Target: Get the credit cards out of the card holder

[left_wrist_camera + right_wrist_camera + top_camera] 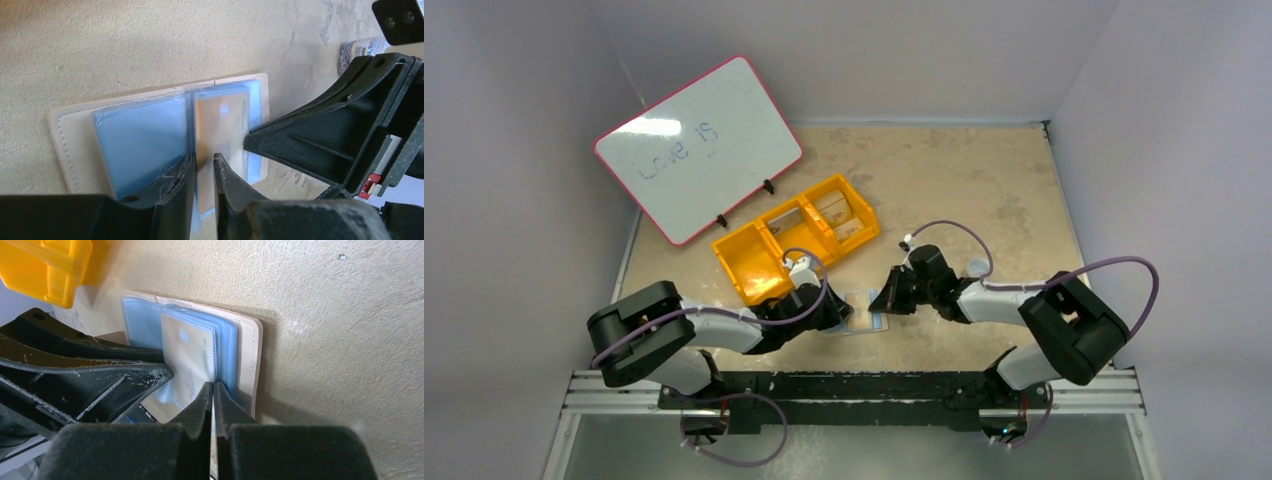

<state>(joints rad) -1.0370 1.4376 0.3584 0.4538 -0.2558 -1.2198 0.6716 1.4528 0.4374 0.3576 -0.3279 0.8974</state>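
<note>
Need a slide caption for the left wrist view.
Left gripper poised over the tan credit card in the opened card holder; shut right gripper at the card's edge.

Overall level: bright, even, diffuse; source overhead.
Glare: white hot spot on the whiteboard (652, 127), washing out part of the writing; pale sheen across the blue sleeves of the card holder (140, 142).
Shadows: soft and short on the worktop (984, 180), darkest beneath the left arm (724, 325); dim band along the card holder's right edge in the right wrist view.
Focus, wrist views: left gripper (202, 161) and right gripper (214, 388) soft at close range; worktop grain crisp beyond.
Exposure: yellow bin (45, 270) oversaturated and blurred at the frame corner; washed bluish patch at lower right of the left wrist view.
</note>
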